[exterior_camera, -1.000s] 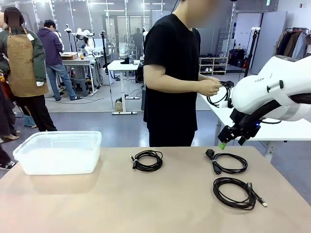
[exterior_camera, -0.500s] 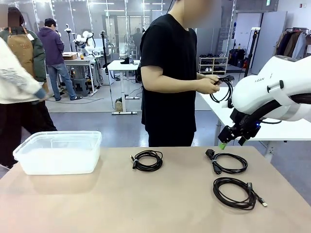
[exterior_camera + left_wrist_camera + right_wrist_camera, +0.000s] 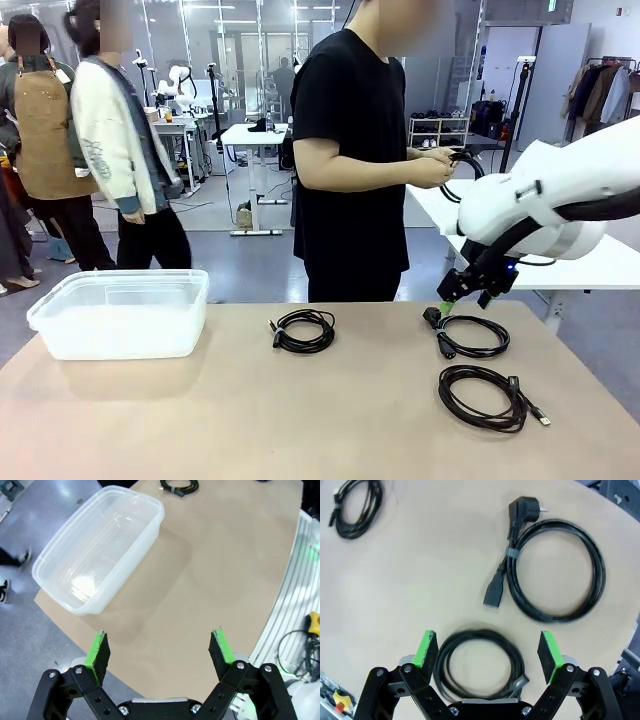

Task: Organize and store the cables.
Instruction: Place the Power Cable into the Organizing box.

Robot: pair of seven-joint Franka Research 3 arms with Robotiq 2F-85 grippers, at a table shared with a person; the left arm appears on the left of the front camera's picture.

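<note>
Your right gripper (image 3: 487,641) hangs spread and empty over the near cable (image 3: 443,662). The plug cable (image 3: 512,565) lies at its 1 o'clock, the small cable (image 3: 374,502) at 11 (all apart). Your left gripper (image 3: 159,641), likewise spread, faces the clear tub (image 3: 105,540) at 11. The person's hands (image 3: 432,172) grasp a fourth cable (image 3: 463,158).

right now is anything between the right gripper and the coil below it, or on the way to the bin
Nothing visible does. The right gripper hangs open above the near coil, only air between. The plug-ended coil lies apart. Toward the bin, the middle coil lies flat beside the path; a lifted carry should pass it.
</note>
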